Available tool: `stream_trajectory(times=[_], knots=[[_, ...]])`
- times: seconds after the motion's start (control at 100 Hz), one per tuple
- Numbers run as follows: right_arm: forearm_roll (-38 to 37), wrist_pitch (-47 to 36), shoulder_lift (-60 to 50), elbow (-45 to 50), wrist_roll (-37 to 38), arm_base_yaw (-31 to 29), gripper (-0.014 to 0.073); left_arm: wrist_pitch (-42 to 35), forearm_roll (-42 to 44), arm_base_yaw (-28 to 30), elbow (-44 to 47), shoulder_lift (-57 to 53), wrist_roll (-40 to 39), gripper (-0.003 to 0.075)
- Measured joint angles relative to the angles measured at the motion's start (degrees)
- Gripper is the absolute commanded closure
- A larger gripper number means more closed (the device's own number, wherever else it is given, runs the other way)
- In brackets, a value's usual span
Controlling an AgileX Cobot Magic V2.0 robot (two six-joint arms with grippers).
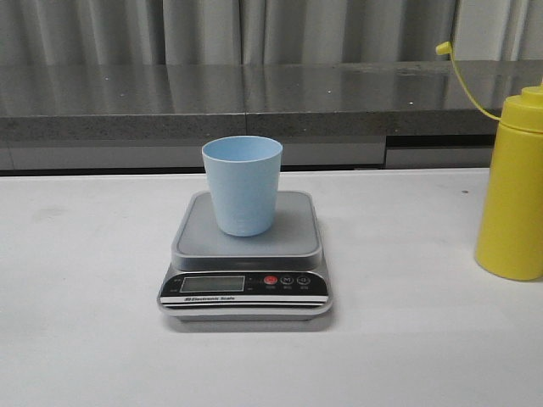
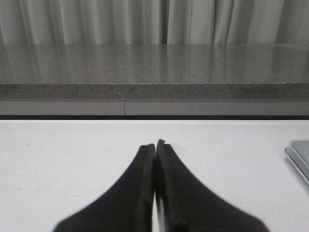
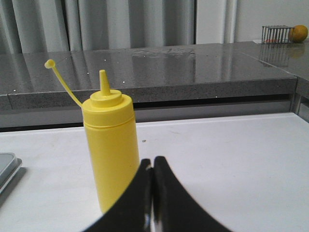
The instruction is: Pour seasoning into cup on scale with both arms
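Both my hands are clenched, empty: right hand (image 3: 152, 166) just before the tall yellow plastic squeeze bottle (image 3: 110, 150), seemingly not touching; left hand (image 2: 155, 151) over bare white counter (image 2: 72, 159).

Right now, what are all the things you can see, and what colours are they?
cup: one, pale blue, upright on the scale
scale: one, silver-grey with black front panel, middle of the table
seasoning bottle: one, yellow, cap off on its tether, standing right of the scale
table: one, white
counter: one, grey speckled, behind the table
curtain: grey, at the back
left gripper: black, shut, empty
right gripper: black, shut, empty, beside the bottle
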Motion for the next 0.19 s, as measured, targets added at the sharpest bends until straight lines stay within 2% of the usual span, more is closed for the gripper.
stream_trajectory(times=[0.19], knots=[[0.00,0.00,0.00,0.00,0.00,0.00,0.0652,0.00,0.00,0.00,0.00,0.00,0.00,0.0741]])
